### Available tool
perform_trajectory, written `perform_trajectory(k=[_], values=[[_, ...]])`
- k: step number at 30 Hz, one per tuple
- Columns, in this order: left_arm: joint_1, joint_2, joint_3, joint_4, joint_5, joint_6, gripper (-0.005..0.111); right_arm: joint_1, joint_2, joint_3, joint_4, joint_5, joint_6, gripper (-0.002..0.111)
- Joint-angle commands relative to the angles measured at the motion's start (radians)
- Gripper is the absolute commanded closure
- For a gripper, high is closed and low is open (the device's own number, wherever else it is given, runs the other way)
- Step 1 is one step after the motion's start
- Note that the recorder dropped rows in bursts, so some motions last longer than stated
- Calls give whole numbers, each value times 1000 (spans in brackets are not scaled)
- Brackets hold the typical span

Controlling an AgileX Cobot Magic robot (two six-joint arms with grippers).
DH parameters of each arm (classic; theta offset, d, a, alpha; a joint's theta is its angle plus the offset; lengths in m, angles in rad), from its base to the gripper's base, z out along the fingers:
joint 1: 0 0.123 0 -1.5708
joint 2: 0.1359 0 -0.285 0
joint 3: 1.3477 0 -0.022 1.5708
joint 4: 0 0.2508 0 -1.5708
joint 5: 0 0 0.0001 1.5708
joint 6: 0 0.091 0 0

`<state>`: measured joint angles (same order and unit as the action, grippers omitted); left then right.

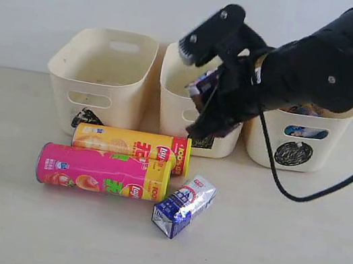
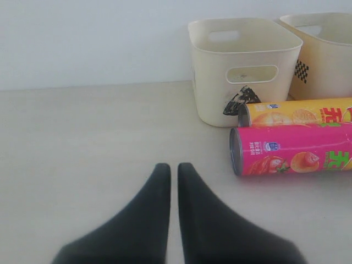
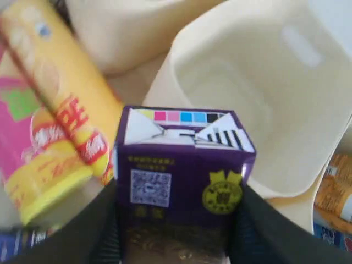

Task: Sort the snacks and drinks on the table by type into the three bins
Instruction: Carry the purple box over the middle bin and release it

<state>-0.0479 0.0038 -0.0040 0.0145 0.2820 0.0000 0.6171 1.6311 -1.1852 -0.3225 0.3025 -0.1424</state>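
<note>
Three cream bins stand in a row at the back of the surface: the left bin, the middle bin and the right bin, which already holds foil bags. The largest risk is at the middle bin. The right hand pinches the dark purple carton by its sides and holds it in the air roughly over that bin's front rim, not clearly over the hollow. Let go there, the carton would likely strike the rim and drop outside. It could then land on the yellow tube, which lies just in front of the bins, touching or nearly touching the pink tube. Both tubes lie on their sides, so a knock might set them rolling. A lesser risk is the arm sweeping low on its way out and clipping the bin wall. The blue-and-white carton lies near the tubes' ends and could be nudged in the same way. The least concern is the left hand, its fingers pressed together on nothing, well above bare surface and apart from the tubes.
</note>
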Motion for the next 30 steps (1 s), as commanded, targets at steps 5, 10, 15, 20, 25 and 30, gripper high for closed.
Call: perform_trajectory(k=[5, 10, 15, 20, 25, 30], values=[[2, -4, 4, 2, -1, 7, 103, -74, 1, -3, 13, -410, 175, 108], [2, -4, 4, 2, -1, 7, 103, -145, 92, -3, 62, -566, 223, 108], [2, -4, 4, 2, -4, 7, 103, -177, 162, -3, 108, -689, 221, 108], [2, -4, 4, 2, -4, 7, 103, -189, 248, -44, 108, -739, 223, 108], [2, -4, 4, 2, -4, 7, 103, -189, 339, -131, 108, -737, 223, 108], [2, -4, 4, 2, -4, 7, 103, -189, 400, -184, 108, -719, 223, 108]])
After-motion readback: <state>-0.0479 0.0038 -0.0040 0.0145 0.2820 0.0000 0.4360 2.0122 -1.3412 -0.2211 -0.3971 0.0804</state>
